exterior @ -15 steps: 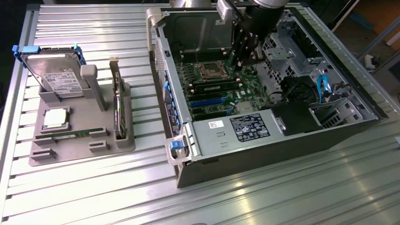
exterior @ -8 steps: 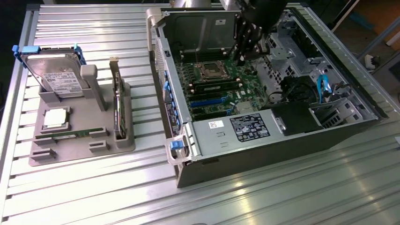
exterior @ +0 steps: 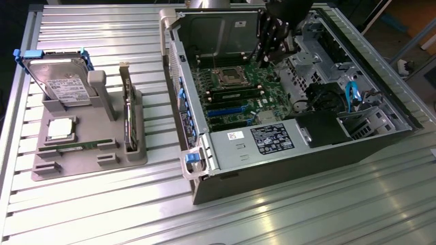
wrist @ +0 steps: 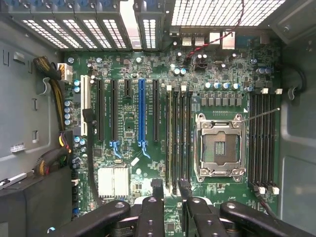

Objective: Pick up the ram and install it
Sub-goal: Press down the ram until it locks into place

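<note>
The ram is a thin green stick lying flat behind the empty front slot of the grey holder, at the exterior view's left. My gripper hangs far from it, inside the open computer case, above the motherboard. In the wrist view my gripper is open, and its two dark fingertips have nothing between them. They hover over the near end of the memory slots, beside the open CPU socket.
The holder also carries a silver hard drive, a CPU chip and an upright card. Inside the case are a silver-grey power supply, blue cables and the case walls around the board.
</note>
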